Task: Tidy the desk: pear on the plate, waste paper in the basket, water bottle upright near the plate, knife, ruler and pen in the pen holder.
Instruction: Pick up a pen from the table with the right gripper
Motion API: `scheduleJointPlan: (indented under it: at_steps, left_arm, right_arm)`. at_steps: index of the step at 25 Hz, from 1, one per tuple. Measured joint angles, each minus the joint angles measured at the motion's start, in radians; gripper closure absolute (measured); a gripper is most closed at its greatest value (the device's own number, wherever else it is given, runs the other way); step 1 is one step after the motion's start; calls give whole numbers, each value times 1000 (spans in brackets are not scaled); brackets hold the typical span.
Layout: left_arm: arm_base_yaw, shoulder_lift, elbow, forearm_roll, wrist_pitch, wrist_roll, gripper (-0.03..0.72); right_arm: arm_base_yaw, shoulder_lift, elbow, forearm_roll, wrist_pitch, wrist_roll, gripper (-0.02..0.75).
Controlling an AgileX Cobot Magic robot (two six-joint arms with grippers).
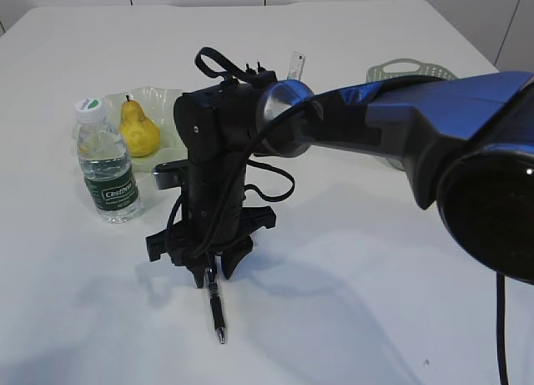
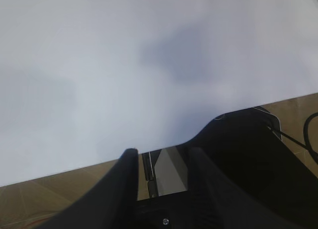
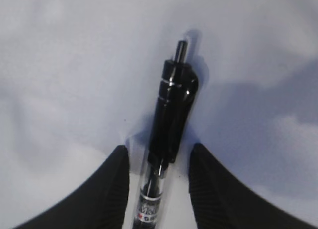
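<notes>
The right gripper (image 1: 214,272) points straight down at the desk (image 1: 350,301), its jaws set either side of the pen (image 1: 215,304) lying flat there; whether they actually pinch it I cannot tell. The pear (image 1: 138,128) sits on the plate (image 1: 167,97), with the water bottle (image 1: 105,164) upright beside them. The left gripper (image 2: 161,159) hangs empty, jaws parted.
</notes>
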Motion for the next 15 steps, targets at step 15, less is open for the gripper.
scheduleJointPlan:
  at_steps: [15]
  left_arm:
    - [0, 0, 0, 0, 0, 0, 449]
  right_arm:
    - [0, 0, -2, -64, 24, -13, 626]
